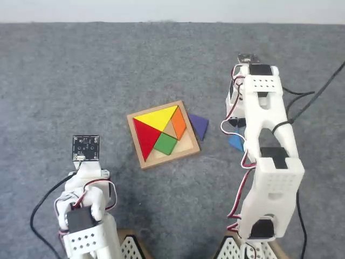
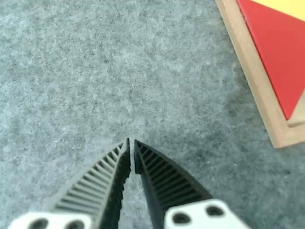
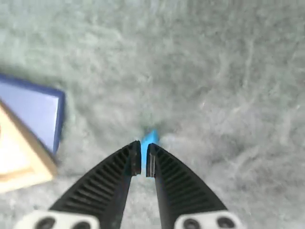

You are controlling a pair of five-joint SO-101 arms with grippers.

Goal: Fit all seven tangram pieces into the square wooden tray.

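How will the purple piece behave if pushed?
The purple piece is probably rigid: a flat slab with crisp edges. It lies flat, so it should slide, not roll, though the fuzzy mat may drag it.

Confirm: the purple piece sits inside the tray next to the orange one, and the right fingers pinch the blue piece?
Not inside. The high view shows the purple piece on the carpet just outside the tray, next to the orange piece. The right fingers are closed above, not pinching, the blue piece.

tray (image 1: 171, 160) partly filled, purple piece (image 1: 199, 125) beside
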